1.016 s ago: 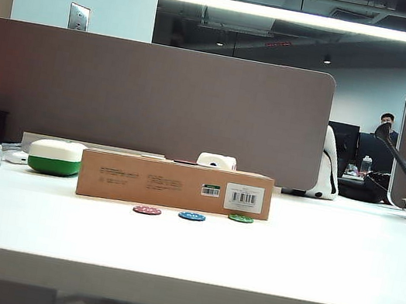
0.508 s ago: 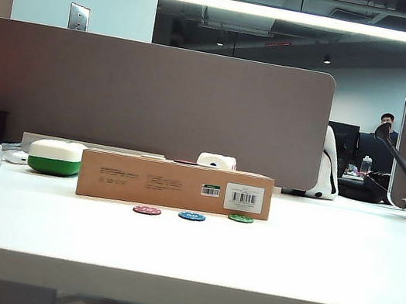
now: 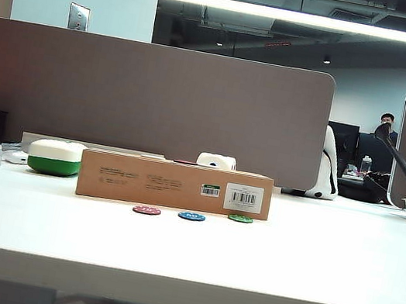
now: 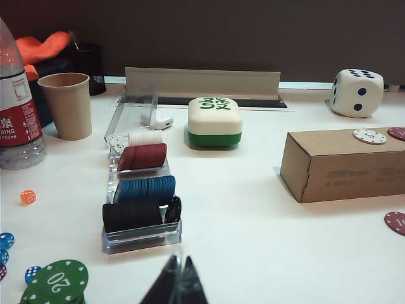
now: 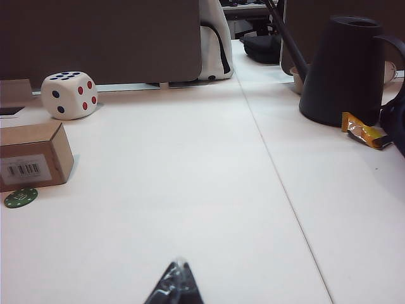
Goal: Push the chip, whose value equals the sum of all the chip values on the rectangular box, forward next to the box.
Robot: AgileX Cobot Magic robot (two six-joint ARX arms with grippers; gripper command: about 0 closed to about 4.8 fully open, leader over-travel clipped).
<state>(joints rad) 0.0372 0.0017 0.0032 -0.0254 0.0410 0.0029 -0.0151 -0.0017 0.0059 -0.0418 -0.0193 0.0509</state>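
**Ana:** Right by the front face of the rectangular box [image 3: 174, 185], that's where the chip [image 3: 240, 218] lies, the green one, flat on the desk [image 3: 307, 273] just below the barcode label. The blue chip [image 3: 192, 216] and red chip [image 3: 146, 210] lie a little nearer the camera, set apart from the carton.

**Ben:** And the arms? I can't find either one from the exterior camera.

**Ana:** Only their wrist views show them. The left end effector [image 4: 177, 282] hangs low over the desk near the chip rack [image 4: 142, 209], tips pinched together, holding nothing. The right end effector [image 5: 175, 283] is likewise closed and empty, over bare desk, with the green chip well ahead of it beside the box corner.

**Ben:** How would that chip handle?

**Ana:** My guess: light, rigid, very thin (nothing to pinch, really). A closed fingertip set against its near edge should slide it; press down too hard and it may tip or skate sideways.

**Ben:** Surface?

**Ana:** Smooth, pale, looks slick, so little drag. Room on the right is generous: the die [image 5: 69, 94] sits behind the box and the dark watering can [image 5: 345, 69] is well apart. Little gap is left between chip and carton.
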